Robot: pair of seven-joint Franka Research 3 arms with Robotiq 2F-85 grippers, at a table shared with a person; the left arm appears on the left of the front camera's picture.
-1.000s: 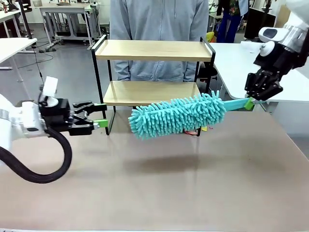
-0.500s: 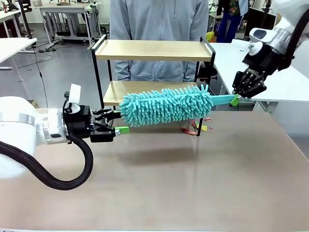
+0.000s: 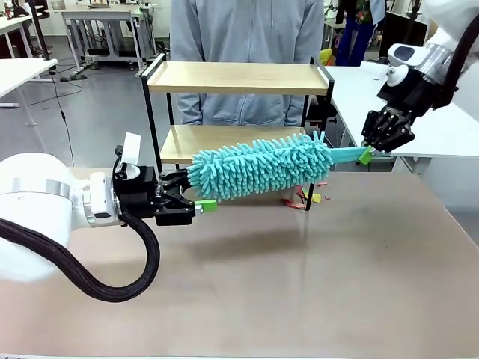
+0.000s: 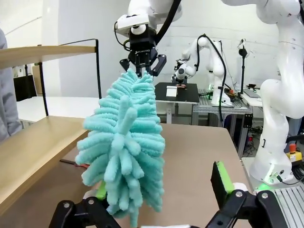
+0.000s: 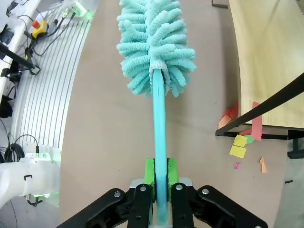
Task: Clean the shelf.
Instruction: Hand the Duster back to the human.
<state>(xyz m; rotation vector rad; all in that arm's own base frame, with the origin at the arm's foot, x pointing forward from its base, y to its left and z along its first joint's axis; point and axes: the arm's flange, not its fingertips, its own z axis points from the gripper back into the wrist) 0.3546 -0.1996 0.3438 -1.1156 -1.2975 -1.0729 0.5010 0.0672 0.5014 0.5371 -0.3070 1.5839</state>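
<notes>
**At centre frame, the left gripper has reached the duster's tip**

In the middle of the front view, the teal duster (image 3: pixel 258 166) lies nearly level in front of the shelf's lower board, its handle running up to the right of the frame. A second ago its fluffy head hung lower and further right, clear of the left arm. It has since swung up and leftward, while the left gripper (image 3: pixel 196 200) has travelled in from the left edge until its green pads sit at the head's free end.

The right gripper (image 5: pixel 160 176), at the upper right of the front view, is clamped on the teal handle; its wrist view shows both pads pressed flat against it. The left gripper's jaws have begun narrowing from fully spread. In its wrist view the fibres hang between the two fingers, one pad (image 4: pixel 221 177) standing apart to the right, so whether it grips the head I cannot tell.

The shelf (image 3: pixel 238 78) stands at upper centre, on the table's far edge before the person. Paper scraps (image 5: pixel 241 145) lie on the table by its right leg. My reading: this looks like steadying or a handover, with no wiping begun.
</notes>
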